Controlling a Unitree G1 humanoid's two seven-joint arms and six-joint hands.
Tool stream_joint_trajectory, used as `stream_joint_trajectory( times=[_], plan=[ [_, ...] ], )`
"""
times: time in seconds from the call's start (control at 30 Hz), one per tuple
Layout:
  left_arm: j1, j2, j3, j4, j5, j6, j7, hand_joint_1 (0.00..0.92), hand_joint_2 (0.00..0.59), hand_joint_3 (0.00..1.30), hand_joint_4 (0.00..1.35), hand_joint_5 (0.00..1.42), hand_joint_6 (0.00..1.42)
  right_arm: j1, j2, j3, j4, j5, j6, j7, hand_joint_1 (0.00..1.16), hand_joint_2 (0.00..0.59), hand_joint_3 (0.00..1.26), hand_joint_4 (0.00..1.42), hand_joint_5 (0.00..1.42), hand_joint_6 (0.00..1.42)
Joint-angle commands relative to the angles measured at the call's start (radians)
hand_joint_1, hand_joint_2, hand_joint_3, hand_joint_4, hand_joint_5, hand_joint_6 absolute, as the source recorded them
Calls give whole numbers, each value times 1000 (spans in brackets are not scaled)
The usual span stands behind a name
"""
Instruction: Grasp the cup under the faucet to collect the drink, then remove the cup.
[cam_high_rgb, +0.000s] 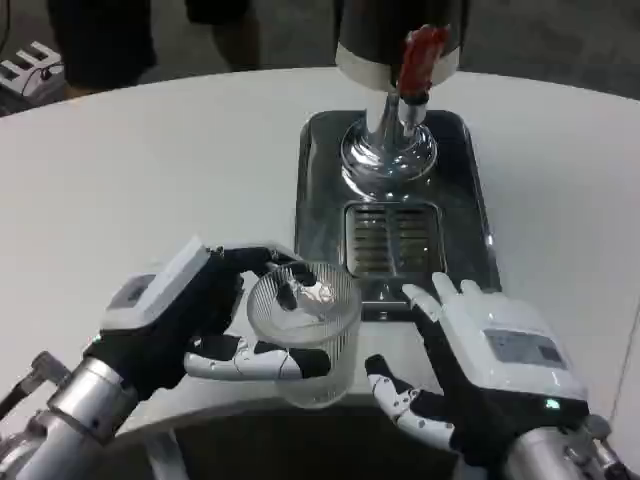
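Robot's left hand (185, 320) holds a clear cup (304, 330) at the near edge of a white tabletop (150, 180), short of the drink dispenser (395, 60).

Largest to smallest: the round tabletop; at twelve o'clock, the dispenser on its chrome base, its red-handled faucet (418, 70) over a steel drip tray (392, 225) with a slotted grate. At six o'clock, the upright cup, well apart from the faucet, just off the tray's near-left corner; left fingers (250, 362) wrap around its wall. At five o'clock, the right hand (470, 365) hovers above the table, fingers spread, holding nothing.
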Motion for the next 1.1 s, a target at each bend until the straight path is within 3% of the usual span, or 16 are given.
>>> stream_joint_trajectory(
  times=[0.03, 0.63, 0.9, 1.1],
  plan=[
    [-13, 2, 1, -2, -13, -25, 10, 444, 13, 1054, 1135, 1365, 1424, 11, 7, -1, -10, -10, -7, 10, 264, 467, 124, 0, 0, 0],
    [-31, -2, -1, 13, -11, -24, 12, 444, 13, 1054, 1135, 1365, 1424, 26, 30, 5, -25, -30, 2, 9, 265, 468, 124, 0, 0, 0],
    [-130, -32, -29, 114, 9, -35, 31, 444, 13, 1054, 1135, 1365, 1424, 31, 71, 29, -17, -71, 30, -10, 256, 463, 124, 0, 0, 0],
    [-215, -47, -42, 199, 24, -29, 68, 444, 13, 1054, 1135, 1365, 1424, 30, 67, 35, -33, -81, 39, -2, 251, 460, 124, 0, 0, 0]
  ],
)
